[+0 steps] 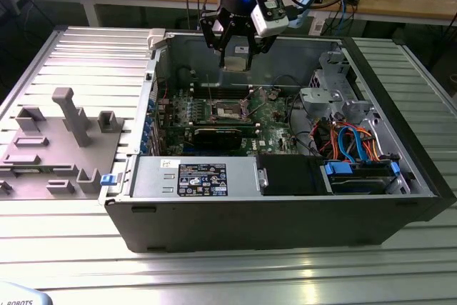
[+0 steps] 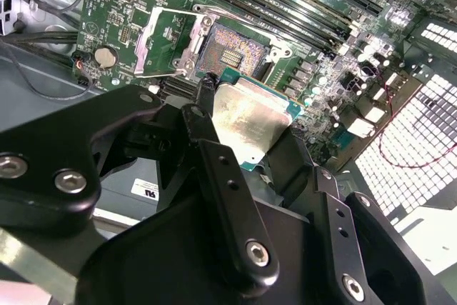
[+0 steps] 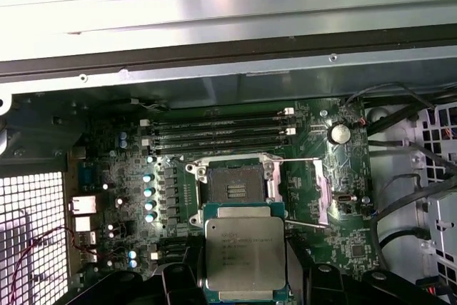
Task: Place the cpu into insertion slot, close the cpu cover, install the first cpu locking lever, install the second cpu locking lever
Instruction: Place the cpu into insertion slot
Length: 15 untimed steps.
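**Open computer case, gripper over the board.** In the exterior view you see the gripper [image 1: 235, 57] hanging inside the open computer case [image 1: 400, 201], above the green motherboard [image 1: 275, 125] and clear of it. Its fingers [image 3: 173, 280] are clamped on opposite edges of the cpu [image 3: 245, 253], which is carried flat between them. The chip's silver-grey metal face and green rim show in both wrist views [image 2: 250, 119].

The insertion slot [image 3: 234, 187] lies on the board beneath the held chip, with its dark centre uncovered. The two are apart and nothing sits in the socket. You find the same socket in the second wrist view [image 2: 230, 51] and, in the exterior view, near the middle of the board [image 1: 230, 110].

The cpu cover [image 3: 320, 194] is swung open to one side of the slot, and its silver frame shows again in the second wrist view [image 2: 161, 39]. A thin wire lever [image 3: 298, 160] runs from the socket's edge past the open cover.

On the far side of the slot from the chip lie the long memory slots [image 3: 221, 130]. A round coin cell [image 3: 339, 133] sits near the cover. On the exterior view's left, outside the case, a grey fixture tray [image 1: 64, 169] rests on the ribbed table [image 1: 228, 276].
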### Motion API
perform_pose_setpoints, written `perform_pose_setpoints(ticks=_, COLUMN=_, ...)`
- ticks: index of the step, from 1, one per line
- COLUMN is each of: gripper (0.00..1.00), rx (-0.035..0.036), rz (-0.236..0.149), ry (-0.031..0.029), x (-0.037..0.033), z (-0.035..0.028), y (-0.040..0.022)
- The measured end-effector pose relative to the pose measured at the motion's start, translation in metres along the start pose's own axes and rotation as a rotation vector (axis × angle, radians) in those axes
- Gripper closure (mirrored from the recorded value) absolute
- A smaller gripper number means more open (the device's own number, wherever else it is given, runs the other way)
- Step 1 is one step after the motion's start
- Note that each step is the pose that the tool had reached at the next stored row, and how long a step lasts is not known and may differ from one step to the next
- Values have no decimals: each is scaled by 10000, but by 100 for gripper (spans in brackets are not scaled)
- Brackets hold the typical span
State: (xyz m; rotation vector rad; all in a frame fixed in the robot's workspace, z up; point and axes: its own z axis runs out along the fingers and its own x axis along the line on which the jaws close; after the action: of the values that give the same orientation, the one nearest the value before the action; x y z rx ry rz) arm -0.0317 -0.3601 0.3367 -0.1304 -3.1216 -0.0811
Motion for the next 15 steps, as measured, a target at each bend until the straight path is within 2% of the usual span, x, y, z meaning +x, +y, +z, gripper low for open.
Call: perform_pose_setpoints(ticks=15, gripper=46, rx=-4, rz=242, ry=-12, x=0, z=0, y=0)
